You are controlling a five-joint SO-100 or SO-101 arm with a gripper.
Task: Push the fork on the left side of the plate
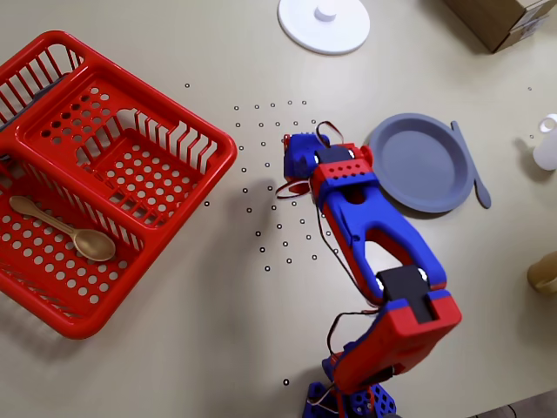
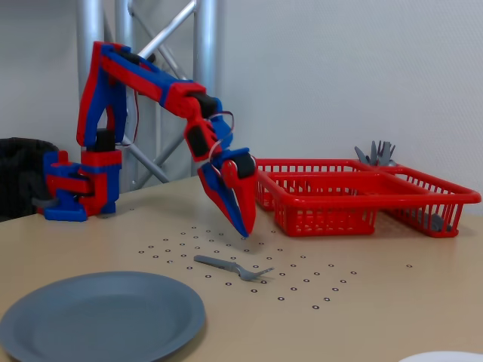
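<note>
The small silver fork (image 2: pixel 230 266) lies flat on the table among the dot marks, seen in the fixed view. My gripper (image 2: pixel 245 231) points down with its jaws together and its tip a little above the table near the fork, empty. The slate-blue plate (image 2: pixel 98 317) sits to the fork's left in the fixed view, a short gap away. In the overhead view the gripper (image 1: pixel 297 167) is just left of the plate (image 1: pixel 419 163). There the fork is mostly hidden under the gripper.
A red basket (image 1: pixel 104 178) with a wooden spoon (image 1: pixel 63 229) fills the left of the overhead view. A slate-blue utensil (image 1: pixel 471 167) lies along the plate's right rim. A white lid (image 1: pixel 324 24), a cardboard box (image 1: pixel 505 19) and a white bottle (image 1: pixel 546 144) stand at the edges.
</note>
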